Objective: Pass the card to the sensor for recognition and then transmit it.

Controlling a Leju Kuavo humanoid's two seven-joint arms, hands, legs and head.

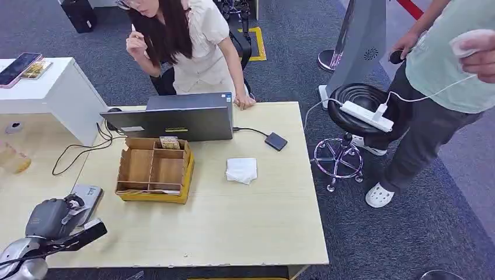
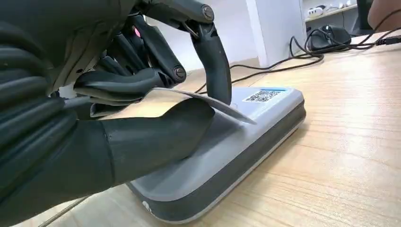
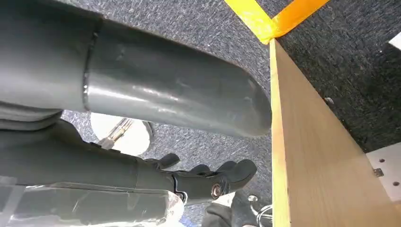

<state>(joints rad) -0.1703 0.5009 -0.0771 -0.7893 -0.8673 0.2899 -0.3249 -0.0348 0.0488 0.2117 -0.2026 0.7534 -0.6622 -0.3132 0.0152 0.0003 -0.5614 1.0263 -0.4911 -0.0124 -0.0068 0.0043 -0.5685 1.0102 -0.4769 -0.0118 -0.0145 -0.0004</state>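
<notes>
One thin, pale grey plastic card [image 2: 198, 101] is pinched in the left robot hand [image 2: 118, 109], caught between the thick grey thumb below and the darker fingers [image 2: 215, 61] above, and it hangs just over the flat grey card sensor with a dark rim [image 2: 246, 142] that lies on the light wooden counter [image 2: 340, 156]. Its free corner juts past the thumb toward the small printed code sticker [image 2: 262, 95] on the sensor's top; whether the card touches the sensor I cannot tell.

The card looks light and springy: it bows slightly where the fingers press, so it should flex rather than crack. Its face looks smooth and glossy, which suggests it could slide out of a loose pinch, especially while being handed over. A hold across the flat faces near one short end, as now, seems the best place, since it leaves most of the card free over the reader.

In the head view the left robot hand [image 1: 55, 219] sits at the near left of the counter beside the sensor [image 1: 89, 195]. The right robot hand [image 3: 208, 179] hangs beside the counter edge above grey carpet, fingers open with nothing in them
</notes>
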